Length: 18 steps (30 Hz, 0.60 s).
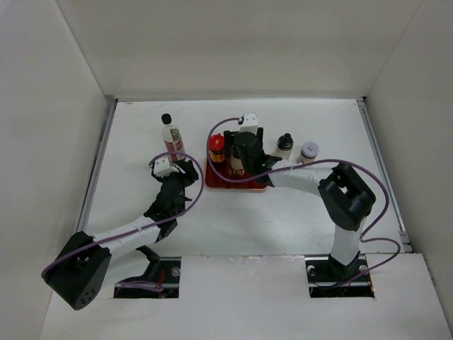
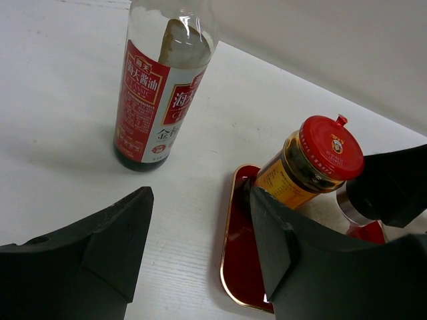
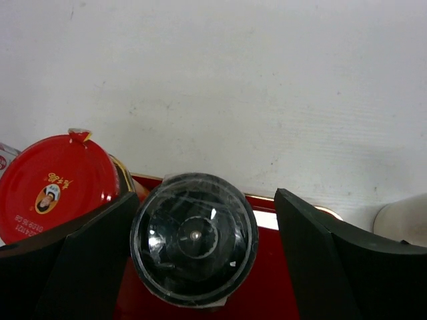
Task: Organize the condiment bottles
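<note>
A red tray holds the red-capped jar and, beside it, a jar with a glossy dark-looking lid. My right gripper straddles that jar from above with its jaws open. The left finger is against the jar and the right finger stands clear of it. The tall slim bottle with the red-white label stands on the table left of the tray. My left gripper is open and empty, well above the table between that bottle and the tray's corner.
A black-capped beige bottle and a pale-lidded jar stand on the table right of the tray. White walls enclose the table on three sides. The red-capped jar stands just beyond my left gripper's right finger.
</note>
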Motion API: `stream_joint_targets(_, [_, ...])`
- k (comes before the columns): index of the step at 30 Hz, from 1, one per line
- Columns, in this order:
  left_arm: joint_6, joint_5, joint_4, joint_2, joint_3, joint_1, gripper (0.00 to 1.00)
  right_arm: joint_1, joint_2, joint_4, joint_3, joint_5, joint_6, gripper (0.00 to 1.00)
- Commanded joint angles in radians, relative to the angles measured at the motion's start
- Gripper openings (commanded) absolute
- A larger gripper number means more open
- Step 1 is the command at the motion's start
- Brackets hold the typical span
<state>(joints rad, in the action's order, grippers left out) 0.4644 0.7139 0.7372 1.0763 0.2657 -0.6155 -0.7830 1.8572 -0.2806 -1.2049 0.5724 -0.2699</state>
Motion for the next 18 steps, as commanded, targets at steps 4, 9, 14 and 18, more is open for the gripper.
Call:
stream_joint_targets(4, [0.01,-0.01,0.059,-0.003,0.001,0.006,0.58,0.009,-0.096,-0.019,-0.013,0.049,-0.014,0.92])
stream_joint_targets(9, [0.01,-0.01,0.059,-0.007,0.003,0.0,0.58,0.053,-0.248,-0.02,0.115,0.055,-0.022,0.92])
stream_joint_targets(14, [0.011,-0.011,0.057,-0.006,0.003,-0.003,0.58,0.15,-0.317,-0.012,0.208,0.102,-0.037,0.91])
stream_joint_targets(18, [0.013,-0.011,0.062,0.019,0.007,0.003,0.58,0.219,-0.31,0.006,0.22,0.133,-0.048,0.92])
